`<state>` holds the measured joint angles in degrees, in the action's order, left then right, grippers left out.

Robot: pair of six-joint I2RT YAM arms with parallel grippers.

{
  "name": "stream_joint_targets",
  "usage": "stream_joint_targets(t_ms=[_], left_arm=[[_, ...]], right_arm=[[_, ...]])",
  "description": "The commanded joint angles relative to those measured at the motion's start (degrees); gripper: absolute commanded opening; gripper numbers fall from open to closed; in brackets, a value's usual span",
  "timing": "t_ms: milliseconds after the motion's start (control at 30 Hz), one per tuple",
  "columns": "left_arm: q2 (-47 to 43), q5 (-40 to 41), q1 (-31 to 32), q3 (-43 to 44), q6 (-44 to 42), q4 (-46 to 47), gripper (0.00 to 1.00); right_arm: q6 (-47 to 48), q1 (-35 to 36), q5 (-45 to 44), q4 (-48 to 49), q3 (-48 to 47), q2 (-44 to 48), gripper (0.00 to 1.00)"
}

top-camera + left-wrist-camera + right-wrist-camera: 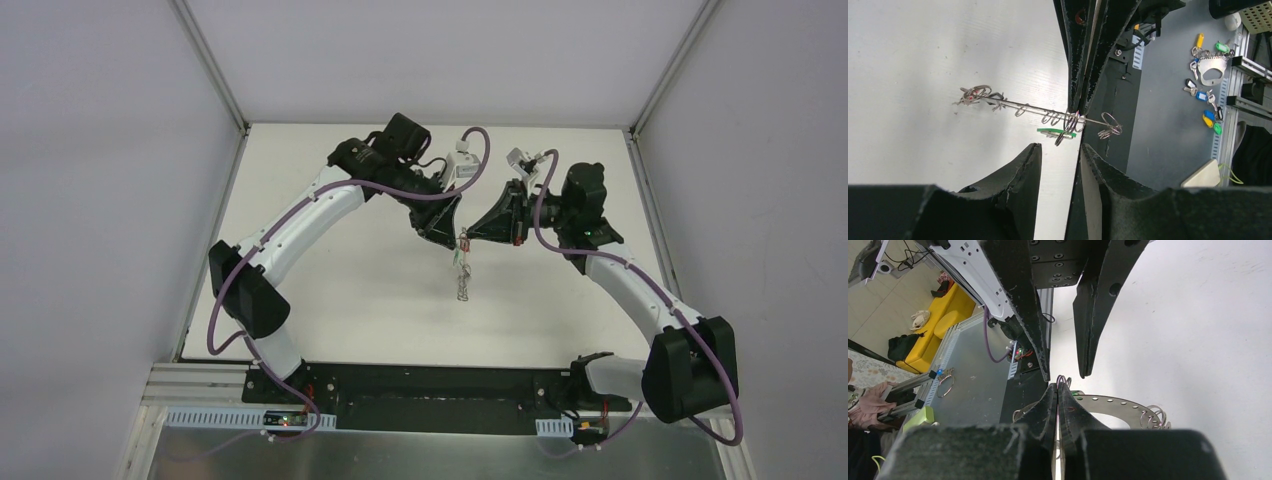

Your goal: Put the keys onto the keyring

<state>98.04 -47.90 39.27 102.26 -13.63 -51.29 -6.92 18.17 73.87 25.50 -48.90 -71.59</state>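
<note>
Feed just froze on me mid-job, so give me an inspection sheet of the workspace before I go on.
surface: white table, matte.
job's things: keyring held up off the table, wire loops along its rim; green key hangs under it beside the grip.
clutter: nothing seen.
grippers: right pincer shut on the keyring's rim; left pincer open, close to the ring, holding nothing.
cables: purple cable along each arm, away from the ring.
surroundings: white walls; spare keys lie off the table.
</note>
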Motion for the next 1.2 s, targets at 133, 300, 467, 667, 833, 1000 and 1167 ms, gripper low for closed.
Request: stream_joint_targets(t_ms=[133, 300, 467, 667, 833, 1000, 1167], left_arm=[[1.0, -3.84, -0.33, 1.07, 1.84, 2.46, 0.23], [1.79, -5.15, -0.33, 1.29, 1.82, 1.87, 0.09], [2.3, -6.48, -0.26, 0.85, 1.86, 1.67, 0.0], [3.61, -8.04, -0.29, 1.09, 3.76, 2.65, 0.0], [4.76, -8.46, -0.32, 3.05, 4.26, 2.11, 0.02], [4.0, -6.54, -0.33, 3.68, 1.94, 0.33, 0.16], [1.77, -4.59, -0.48, 3.98, -1.84, -0.92, 0.27]], right_arm=[[-0.64, -0.58, 1.19, 3.24, -0.88, 2.25, 0.0], [-0.56, -0.75, 1.19, 3.24, -0.9, 2.27, 0.0], [-0.46, -0.77, 1.19, 3.24, -0.91, 2.08, 0.0], [-1.4, -0.75, 1.19, 4.65, -0.44, 1.59, 0.0], [-1.78, -0.71, 1.21, 5.26, -0.09, 1.3, 0.0], [-1.62, -0.76, 1.3, 5.35, -0.05, 1.19, 0.0], [-1.44, -0.74, 1.28, 5.38, 0.03, 1.02, 0.0]])
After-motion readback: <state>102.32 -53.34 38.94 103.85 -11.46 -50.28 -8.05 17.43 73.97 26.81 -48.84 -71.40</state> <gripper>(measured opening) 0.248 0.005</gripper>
